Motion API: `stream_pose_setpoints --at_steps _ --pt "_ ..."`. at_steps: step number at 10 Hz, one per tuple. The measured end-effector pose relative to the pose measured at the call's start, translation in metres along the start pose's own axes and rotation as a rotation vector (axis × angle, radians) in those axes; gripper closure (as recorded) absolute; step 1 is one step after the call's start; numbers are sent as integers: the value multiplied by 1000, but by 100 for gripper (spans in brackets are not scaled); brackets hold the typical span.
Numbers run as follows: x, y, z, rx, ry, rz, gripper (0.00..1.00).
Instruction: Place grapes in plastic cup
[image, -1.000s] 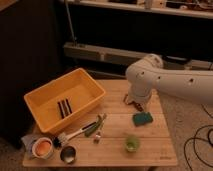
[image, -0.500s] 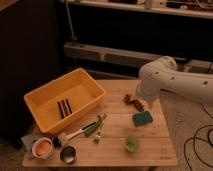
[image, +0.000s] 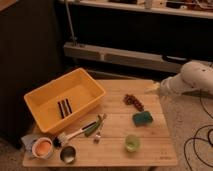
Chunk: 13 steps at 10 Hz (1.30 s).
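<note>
1. Bench (image: 112, 152): pale slatted wood, carries every item listed below.
2. Yellow bin (image: 75, 114): rectangular plastic, set at an angle on the bench's left half; two dark sticks (image: 65, 106) on its floor, kind cannot be told.
3. Robot arm (image: 195, 80): white and rounded, reaches in from the right edge of the view toward the bench's far right side.
4. Brush (image: 74, 135): pale handle, lying flat in front of the bin, with a green object (image: 95, 125) just beside it, kind unclear.
5. Grapes (image: 134, 101): dark reddish-purple bunch, lying on the bench right of the bin; below and left of the gripper in the view, near it but apart, not touched and not held.
6. Sponge (image: 143, 118): flat, teal-green, just in front of the grapes, between them and the plastic cup.
7. Gripper (image: 153, 89): at the arm's tip, above the bench's right edge toward the far corner; jaws spread wide, nothing between them.
8. Plastic cup (image: 132, 143): translucent light green, upright near the bench's front edge, in front of the sponge; well apart from the gripper.
9. Small bowl (image: 42, 147): orange inside, at the front left corner.
10. Metal cup (image: 67, 154): dark, just right of the bowl.
</note>
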<state>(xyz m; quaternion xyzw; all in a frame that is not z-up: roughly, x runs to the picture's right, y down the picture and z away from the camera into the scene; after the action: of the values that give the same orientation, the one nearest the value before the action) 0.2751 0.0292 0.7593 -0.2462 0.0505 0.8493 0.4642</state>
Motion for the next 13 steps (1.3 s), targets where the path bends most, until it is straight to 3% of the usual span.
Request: stream_pose_setpoints --at_steps 4,6,7,9,13 --pt "-8 -4 2 -33 19 -12 35" --pt "-20 -4 23 -127 94 -109 35" --pt "-26 -11 33 -145 120 -144 35" --pt "-29 -4 48 -145 151 -221 35" --pt "-31 -6 48 -133 145 -226 35"
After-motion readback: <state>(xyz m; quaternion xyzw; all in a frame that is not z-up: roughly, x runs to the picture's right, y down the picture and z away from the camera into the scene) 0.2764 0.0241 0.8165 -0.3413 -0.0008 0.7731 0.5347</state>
